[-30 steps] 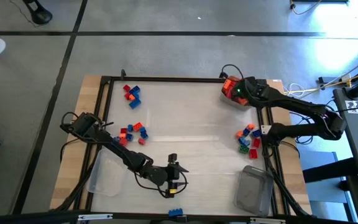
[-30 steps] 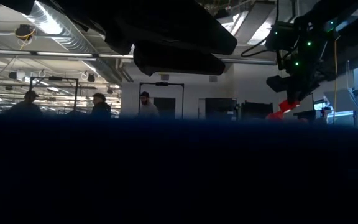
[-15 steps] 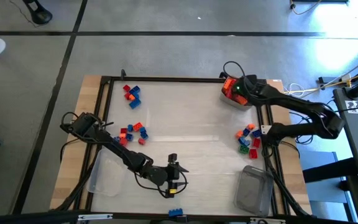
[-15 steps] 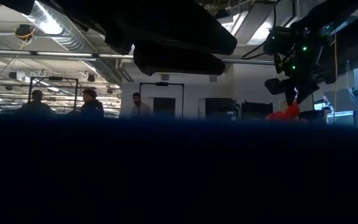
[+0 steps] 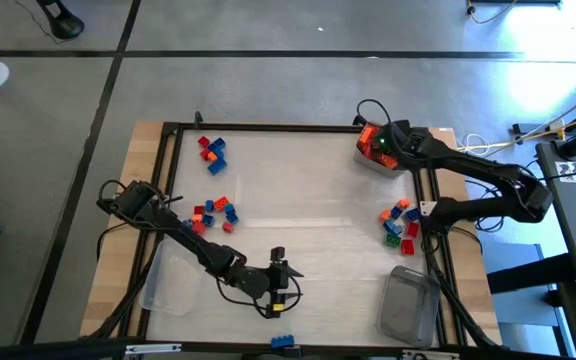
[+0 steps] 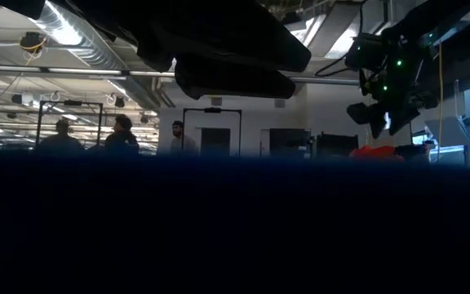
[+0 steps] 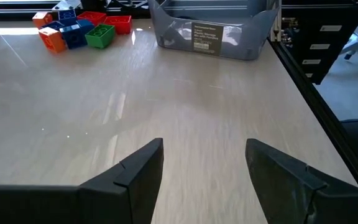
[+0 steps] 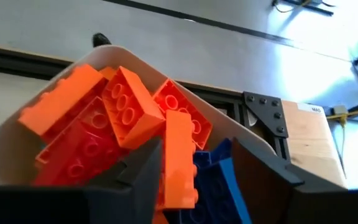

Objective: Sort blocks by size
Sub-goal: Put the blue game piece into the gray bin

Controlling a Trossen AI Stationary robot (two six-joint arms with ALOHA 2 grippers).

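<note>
My right gripper [image 5: 378, 143] hangs open over a white tub [image 8: 135, 59] at the table's far right corner. The tub is heaped with orange, red and blue blocks [image 8: 104, 124]. A long orange block [image 8: 179, 165] shows in the gap between the fingers, lying on the heap. In the low view the gripper [image 6: 384, 122] stands clear above the red heap [image 6: 375, 151]. My left gripper [image 5: 278, 275] waits open near the table's front middle, well above the bare tabletop [image 7: 197, 106], with nothing between its fingers.
Loose block piles lie at the far left [image 5: 211, 152], the middle left [image 5: 213, 213] and the right [image 5: 400, 222]. A clear tub [image 5: 408, 305] stands at the near right, another [image 5: 173, 285] at the near left. One blue block [image 5: 283, 341] sits at the front edge.
My right gripper has opened over the far right tub and let go of a red-orange block. The block hung from its fingers a second ago and now lies on the heap in the tub, below the fingers.
</note>
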